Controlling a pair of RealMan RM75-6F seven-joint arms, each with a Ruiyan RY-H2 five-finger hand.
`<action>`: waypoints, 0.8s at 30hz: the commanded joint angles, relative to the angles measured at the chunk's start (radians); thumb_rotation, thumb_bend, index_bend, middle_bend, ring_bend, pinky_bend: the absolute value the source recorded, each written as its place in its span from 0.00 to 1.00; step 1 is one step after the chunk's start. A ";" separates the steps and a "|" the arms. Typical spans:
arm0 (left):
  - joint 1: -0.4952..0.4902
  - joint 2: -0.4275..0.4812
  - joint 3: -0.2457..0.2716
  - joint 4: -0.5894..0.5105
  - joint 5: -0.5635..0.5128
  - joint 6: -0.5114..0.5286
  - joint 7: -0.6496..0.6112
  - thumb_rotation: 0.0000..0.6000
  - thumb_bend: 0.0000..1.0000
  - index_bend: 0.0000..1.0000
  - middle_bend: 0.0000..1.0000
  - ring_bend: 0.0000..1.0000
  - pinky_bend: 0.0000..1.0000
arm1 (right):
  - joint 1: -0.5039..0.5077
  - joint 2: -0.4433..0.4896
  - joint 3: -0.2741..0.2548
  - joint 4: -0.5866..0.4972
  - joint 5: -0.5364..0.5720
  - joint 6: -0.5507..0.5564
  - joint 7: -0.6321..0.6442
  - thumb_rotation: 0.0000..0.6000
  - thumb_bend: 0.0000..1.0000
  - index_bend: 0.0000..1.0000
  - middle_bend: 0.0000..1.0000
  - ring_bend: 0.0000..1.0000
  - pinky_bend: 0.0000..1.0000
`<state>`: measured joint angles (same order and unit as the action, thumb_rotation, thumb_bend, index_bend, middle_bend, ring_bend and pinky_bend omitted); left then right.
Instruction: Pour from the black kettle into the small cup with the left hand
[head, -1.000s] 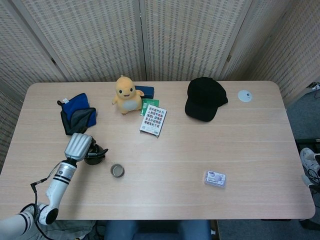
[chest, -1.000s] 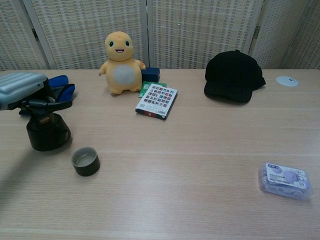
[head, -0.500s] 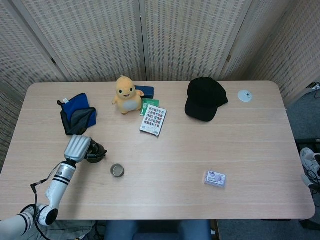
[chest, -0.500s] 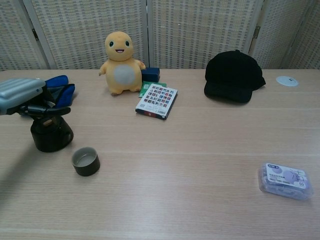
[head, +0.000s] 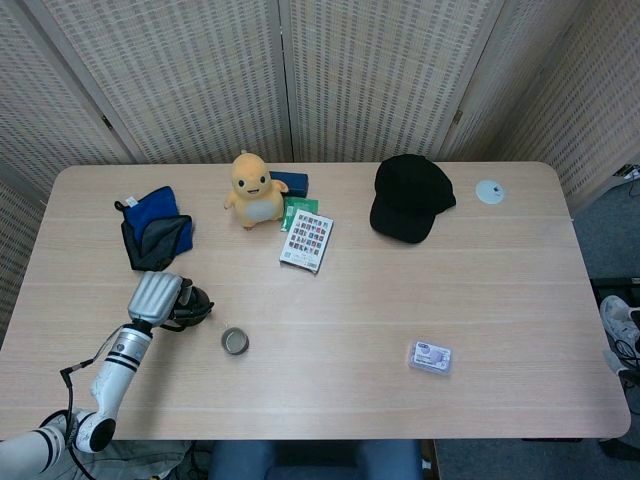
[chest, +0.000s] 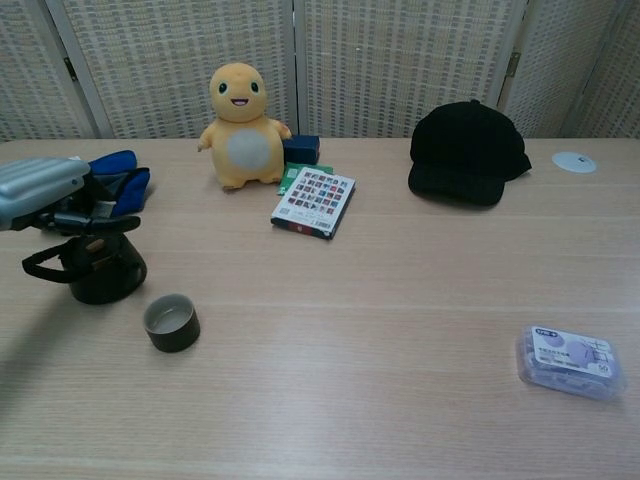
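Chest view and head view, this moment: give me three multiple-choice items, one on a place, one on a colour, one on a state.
1. Where does the small dark cup stand?
A. beside the black kettle
B. on the black cap
C. by the clear plastic box

2. What colour is the plush toy?
A. green
B. yellow-orange
C. white

3. What is the left hand doing?
A. lying flat
B. holding the cup
C. letting go of the kettle

Answers: 1 A, they stand side by side; 2 B, its body shows it; 3 C, fingers are just above its top.
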<state>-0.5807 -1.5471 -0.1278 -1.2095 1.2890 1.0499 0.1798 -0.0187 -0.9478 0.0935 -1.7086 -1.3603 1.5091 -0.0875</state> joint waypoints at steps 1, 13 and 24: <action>0.002 0.006 0.000 -0.010 0.008 0.008 -0.007 0.20 0.15 0.65 0.72 0.62 0.13 | 0.001 0.000 0.000 0.000 0.000 -0.001 0.000 1.00 0.17 0.38 0.38 0.31 0.36; 0.036 0.069 -0.022 -0.105 0.032 0.106 -0.016 0.27 0.15 0.46 0.48 0.41 0.13 | 0.005 0.001 0.001 0.002 -0.010 -0.001 0.008 1.00 0.17 0.38 0.38 0.31 0.36; 0.144 0.183 -0.023 -0.346 -0.074 0.223 0.139 1.00 0.15 0.25 0.31 0.25 0.12 | 0.026 0.017 -0.013 0.009 -0.054 -0.040 0.061 1.00 0.17 0.38 0.38 0.31 0.35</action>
<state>-0.4715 -1.3952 -0.1508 -1.4979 1.2476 1.2323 0.2777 0.0045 -0.9328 0.0817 -1.7012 -1.4081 1.4723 -0.0346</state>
